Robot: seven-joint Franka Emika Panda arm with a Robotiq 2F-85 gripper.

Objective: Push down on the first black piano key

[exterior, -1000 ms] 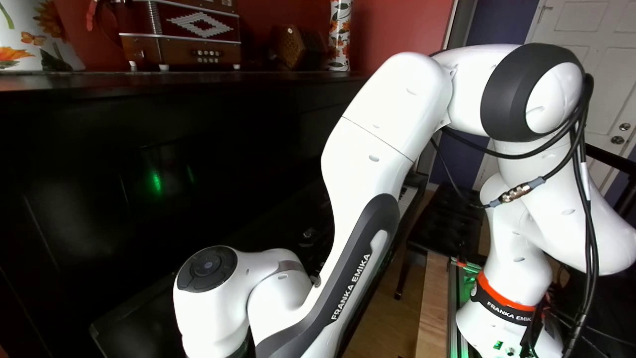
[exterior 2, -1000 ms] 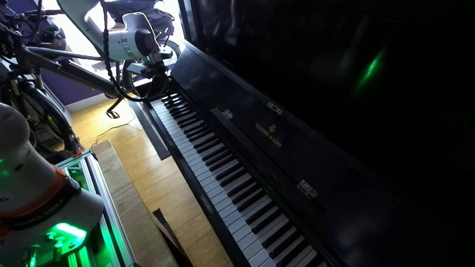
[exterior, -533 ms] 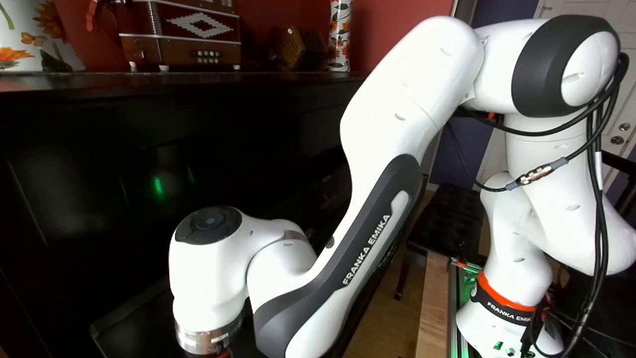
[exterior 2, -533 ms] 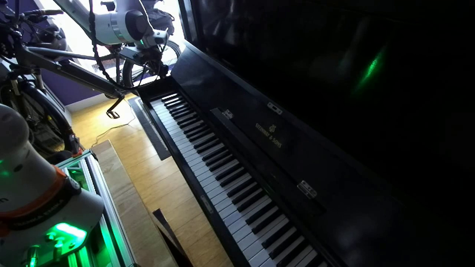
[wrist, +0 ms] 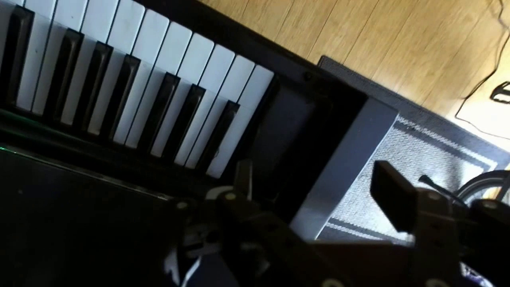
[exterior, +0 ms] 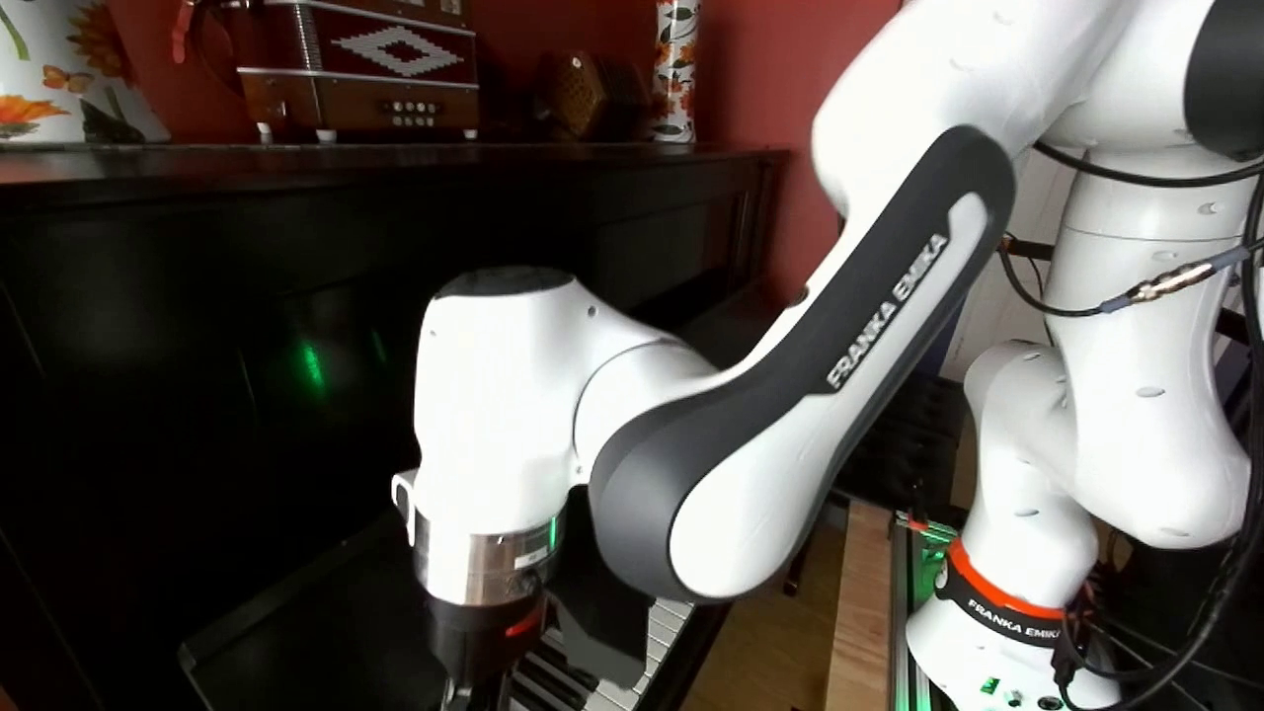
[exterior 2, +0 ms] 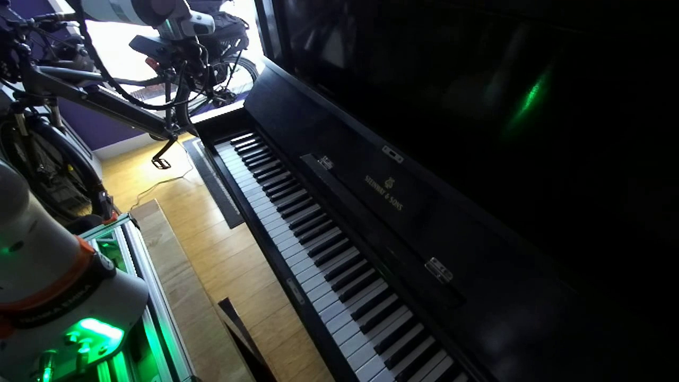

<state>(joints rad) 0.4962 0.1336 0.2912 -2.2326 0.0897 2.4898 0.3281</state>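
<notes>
Red painted wall (exterior: 770, 69) stands behind glossy black upright piano (exterior 2: 360, 148). Narrow black oblong key (wrist: 218, 135), presumably the target, lies last in its row. Black two-fingered pincer (wrist: 315, 183), spread wide, empty, hangs apart from it, probably to clear long white keys (wrist: 171, 52).

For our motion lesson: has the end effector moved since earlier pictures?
Yes: in an exterior view, the end effector moved up-left, away from the keys.
</notes>
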